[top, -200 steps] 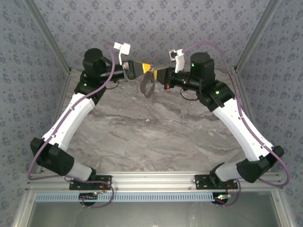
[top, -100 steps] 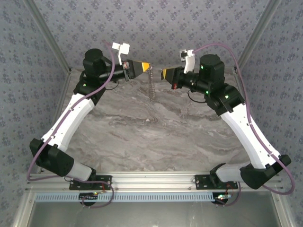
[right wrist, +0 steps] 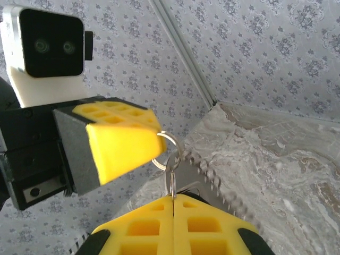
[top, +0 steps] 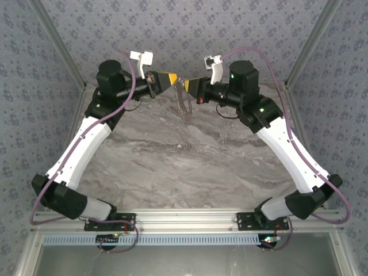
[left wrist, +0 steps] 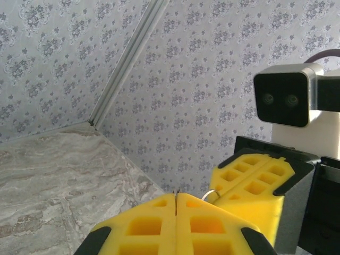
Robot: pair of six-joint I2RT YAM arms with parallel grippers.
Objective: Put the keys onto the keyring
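My two grippers meet tip to tip high at the back of the table. The left gripper is shut on the keyring. It pinches a small wire ring from which the grey chain-like loop hangs blurred. My right gripper is shut on a thin metal ring that stands edge-on out of its seam and crosses the left one's ring. A dark sliver peeks over the right jaws; whether it is the keys I cannot tell. In the left wrist view a bit of wire shows between both jaw pairs.
The marbled tabletop lies well below both grippers. Patterned walls close off the back and sides, with metal corner posts left and right. Both arm bases sit on the rail at the near edge.
The right gripper drew away to the right half a second ago and has come back to the left gripper's tip. The hanging loop has swung and now dangles between the two tips.
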